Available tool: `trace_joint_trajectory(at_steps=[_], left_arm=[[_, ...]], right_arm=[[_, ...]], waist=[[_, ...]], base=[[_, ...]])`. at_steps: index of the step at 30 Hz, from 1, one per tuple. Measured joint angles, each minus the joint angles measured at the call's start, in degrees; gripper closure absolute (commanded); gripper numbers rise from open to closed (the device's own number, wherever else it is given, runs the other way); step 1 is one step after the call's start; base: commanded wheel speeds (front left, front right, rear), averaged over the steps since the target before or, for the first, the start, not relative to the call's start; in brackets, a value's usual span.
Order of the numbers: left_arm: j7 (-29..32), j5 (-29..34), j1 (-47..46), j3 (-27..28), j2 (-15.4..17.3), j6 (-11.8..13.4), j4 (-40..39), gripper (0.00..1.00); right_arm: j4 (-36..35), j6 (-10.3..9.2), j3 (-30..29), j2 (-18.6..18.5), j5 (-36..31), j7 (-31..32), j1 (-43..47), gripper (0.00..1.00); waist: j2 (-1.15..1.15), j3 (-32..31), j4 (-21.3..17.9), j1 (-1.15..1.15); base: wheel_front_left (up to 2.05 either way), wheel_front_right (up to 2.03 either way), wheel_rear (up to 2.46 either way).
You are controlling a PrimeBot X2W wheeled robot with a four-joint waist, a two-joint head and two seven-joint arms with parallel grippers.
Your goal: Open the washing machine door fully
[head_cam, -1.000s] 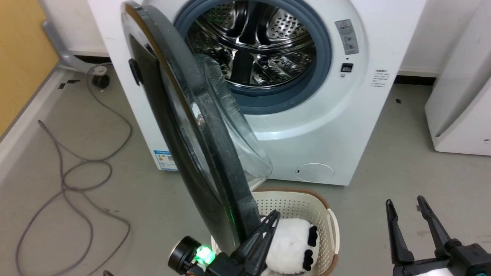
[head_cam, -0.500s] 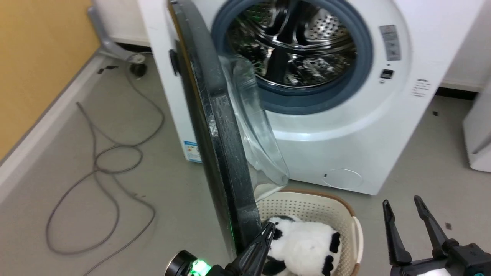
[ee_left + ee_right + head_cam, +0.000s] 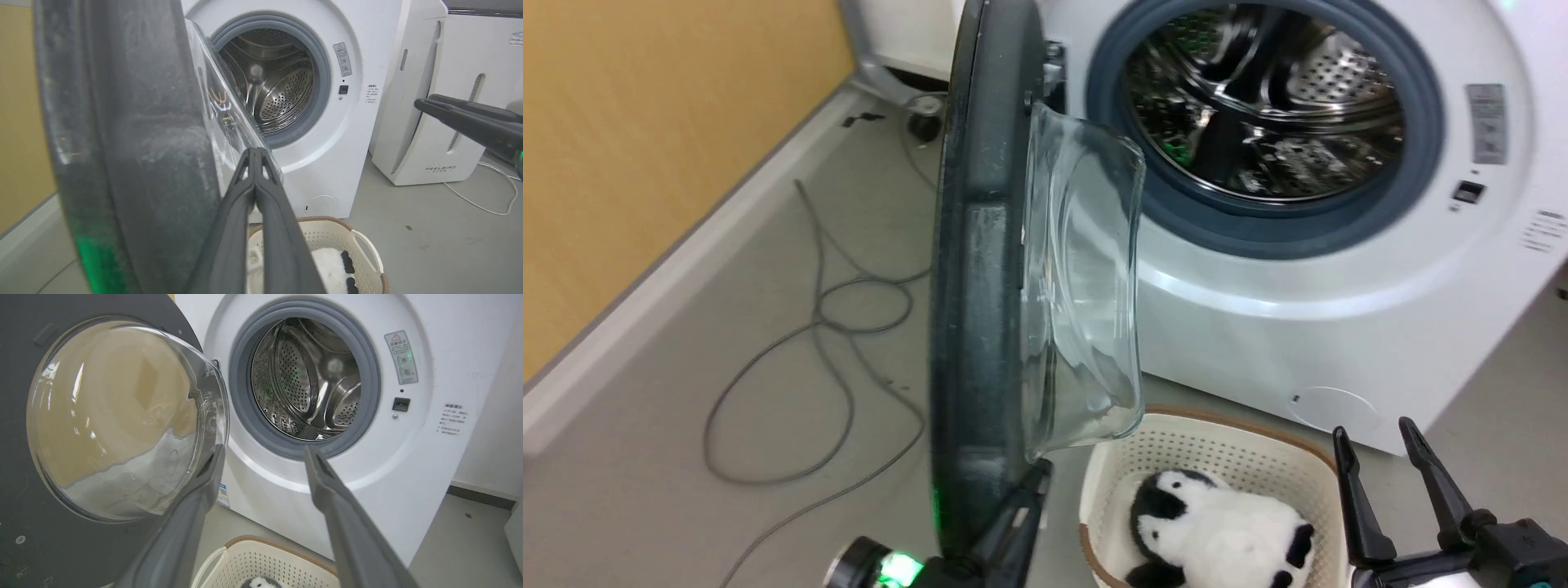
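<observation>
The washing machine (image 3: 1258, 327) is white, with a steel drum (image 3: 1266, 106) ringed by a grey gasket. Its door (image 3: 980, 245) stands swung out to the left, edge-on in the head view, its clear glass bowl (image 3: 1086, 278) bulging toward the drum. My left gripper (image 3: 1039, 472) is shut with nothing in it. Its tips press against the door's lower inner rim, just under the bowl. In the left wrist view this gripper (image 3: 255, 150) lies beside the door (image 3: 135, 143). My right gripper (image 3: 1372, 429) stands open at the lower right, apart from the door (image 3: 24, 506) and the washing machine (image 3: 367, 477).
A cream basket (image 3: 1233, 457) holding a black-and-white plush toy (image 3: 1217, 531) sits on the floor in front of the machine. A grey cable (image 3: 849, 286) loops on the floor at the left, beside a yellow wall (image 3: 645, 122). A white FEELBIRD appliance (image 3: 429, 102) stands to the right.
The head view has shifted, so the machine shows further right. The door has swung wider, from showing its outer face to edge-on, with my shut left gripper staying at its lower rim.
</observation>
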Motion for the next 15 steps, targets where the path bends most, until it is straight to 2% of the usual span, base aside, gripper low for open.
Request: trace_joint_trajectory(at_steps=[7, 15], left_arm=[[0.00, 0.08, 0.04, 3.56, 0.16, 1.25, -0.54, 1.00], [0.00, -0.73, -0.10, 10.93, 1.70, 3.07, 0.35, 1.00]], right_arm=[[0.02, 0.00, 0.04, 0.01, 0.09, 0.00, -0.01, 0.00], [-0.08, 0.00, -0.07, 0.02, -0.07, 0.00, -0.14, 0.00]], waist=[[0.00, 0.39, 3.37, 0.00], [0.00, 2.28, 5.39, 0.00]], base=[[0.00, 0.00, 0.00], [0.00, 0.00, 0.00]])
